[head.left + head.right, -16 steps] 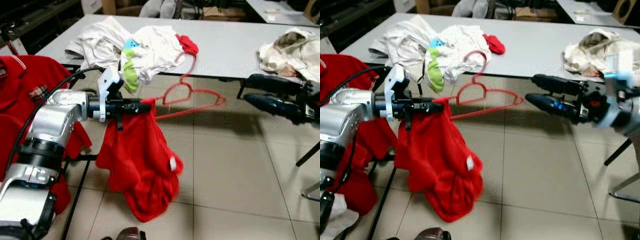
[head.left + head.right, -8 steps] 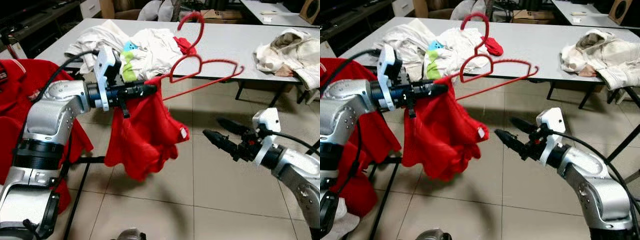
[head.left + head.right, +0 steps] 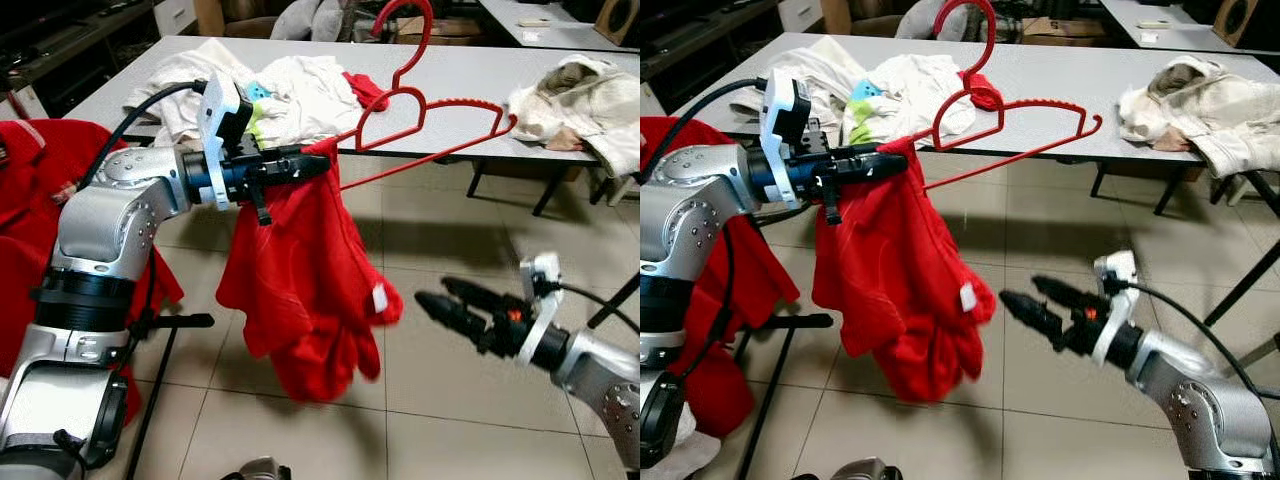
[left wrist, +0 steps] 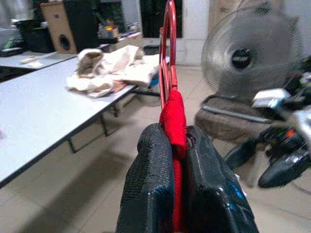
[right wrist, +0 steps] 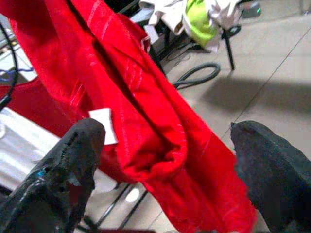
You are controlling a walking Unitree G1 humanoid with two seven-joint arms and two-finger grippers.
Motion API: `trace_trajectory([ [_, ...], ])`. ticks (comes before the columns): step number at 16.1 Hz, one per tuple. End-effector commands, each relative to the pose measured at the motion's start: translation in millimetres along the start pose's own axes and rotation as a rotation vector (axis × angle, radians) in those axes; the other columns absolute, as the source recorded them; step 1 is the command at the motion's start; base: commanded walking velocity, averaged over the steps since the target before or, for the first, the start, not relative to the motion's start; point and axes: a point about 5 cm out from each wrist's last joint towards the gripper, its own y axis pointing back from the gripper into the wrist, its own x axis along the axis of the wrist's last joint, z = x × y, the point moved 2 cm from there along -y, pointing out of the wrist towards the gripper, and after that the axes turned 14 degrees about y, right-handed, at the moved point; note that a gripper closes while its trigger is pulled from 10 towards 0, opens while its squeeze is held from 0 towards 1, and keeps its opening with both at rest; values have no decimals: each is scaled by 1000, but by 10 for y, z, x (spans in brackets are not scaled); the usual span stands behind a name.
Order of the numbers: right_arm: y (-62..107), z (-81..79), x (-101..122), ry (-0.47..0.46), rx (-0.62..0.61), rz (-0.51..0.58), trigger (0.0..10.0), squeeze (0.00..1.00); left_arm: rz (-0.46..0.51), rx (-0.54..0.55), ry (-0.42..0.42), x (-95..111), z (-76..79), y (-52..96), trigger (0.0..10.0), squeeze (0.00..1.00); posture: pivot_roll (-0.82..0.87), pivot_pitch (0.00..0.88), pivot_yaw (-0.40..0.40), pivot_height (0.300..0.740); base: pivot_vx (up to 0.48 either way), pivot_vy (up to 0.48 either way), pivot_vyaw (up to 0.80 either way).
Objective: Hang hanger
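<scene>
Holding the red hanger (image 3: 430,105) up at one end, my left gripper (image 3: 305,163) has its fingers (image 4: 150,189) clamped shut on the hanger's arm together with a fold of the red garment (image 3: 300,280) that drapes from it. The hanger sticks out level in front of the grey surface (image 3: 470,80), hook uppermost, its far end free in the air. The garment hangs bunched under my grip rather than spread along both arms, with its white label (image 3: 379,298) showing low down.

My right gripper (image 3: 455,305) hovers lower and to the right, fingers (image 5: 73,165) spread wide apart and holding nothing, aimed at the hanging cloth, which the right wrist view shows between the tips but not touching them.

Judging from this, the risks are plain. I am pinching one end only, so the hanger can swivel in my fingers once the hook meets a rail, and the hook could miss. The cloth is loaded on one side; a quick swing may slide it off the arm onto the floor tiles (image 3: 470,430). If my right fingers close on a loose fold and pull, they may drag the garment off instead of steadying it. Another red garment (image 3: 40,190) hangs near my left elbow, with a black rack bar (image 3: 165,345) below it, and I could snag either as I turn. A pile of pale clothes (image 3: 270,90) lies on the surface just behind the hanger
</scene>
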Motion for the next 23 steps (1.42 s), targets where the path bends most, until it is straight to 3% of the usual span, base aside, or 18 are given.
trace_trajectory([
  [1,8,-12,-39,-39,26,-2,10000,804,41,-53,-63,219,108,-30,0,0,-43,0,56,740,0,0,0],
  [2,-18,-20,-53,-62,44,-3,10000,588,39,-71,-66,232,135,-41,0,0,-42,0,56,740,0,0,0],
  [3,-43,-22,-55,-74,55,-2,10000,506,38,-77,-68,240,146,-47,0,0,-39,0,53,740,0,0,0],
  [5,-106,-63,-92,-89,92,-20,10000,0,51,-81,-74,283,150,-66,0,0,-38,0,52,740,0,0,0],
  [6,-144,-35,-142,-84,66,-46,10000,0,61,-92,-70,309,163,-74,0,0,-38,0,51,740,0,0,0],
  [7,-185,36,-183,-100,12,-53,7843,0,68,-114,-70,330,193,-80,0,0,-39,0,52,740,0,0,0],
  [8,-215,100,-195,-123,-31,-40,2784,0,77,-128,-65,350,215,-83,0,0,-39,0,52,740,0,0,0],
  [10,-249,157,-161,-180,-66,19,0,0,78,-134,-67,363,226,-85,0,0,-38,0,49,740,0,0,0],
  [12,-273,148,-78,-228,-51,114,0,0,76,-132,-73,372,215,-82,0,0,-35,0,46,740,0,0,0],
  [14,-244,55,-22,-219,13,165,2275,0,76,-115,-79,374,189,-73,0,0,-36,0,46,740,0,0,0],
  [15,-213,4,0,-217,45,190,8745,0,79,-107,-79,376,175,-69,0,0,-38,0,46,740,0,0,0],
  [16,-187,-11,23,-232,53,217,10000,0,79,-106,-79,377,172,-69,0,0,-39,0,48,740,0,0,0],
  [19,-122,1,93,-283,51,291,10000,0,81,-118,-79,389,183,-76,0,0,-42,0,50,740,0,0,0],
  [21,-154,82,-53,-329,-17,203,10000,0,90,-137,-79,411,210,-88,0,0,-43,0,50,740,0,0,0],
  [23,-193,12,-162,-313,15,138,10000,0,110,-134,-79,445,212,-102,0,0,-41,0,48,740,0,0,0],
])
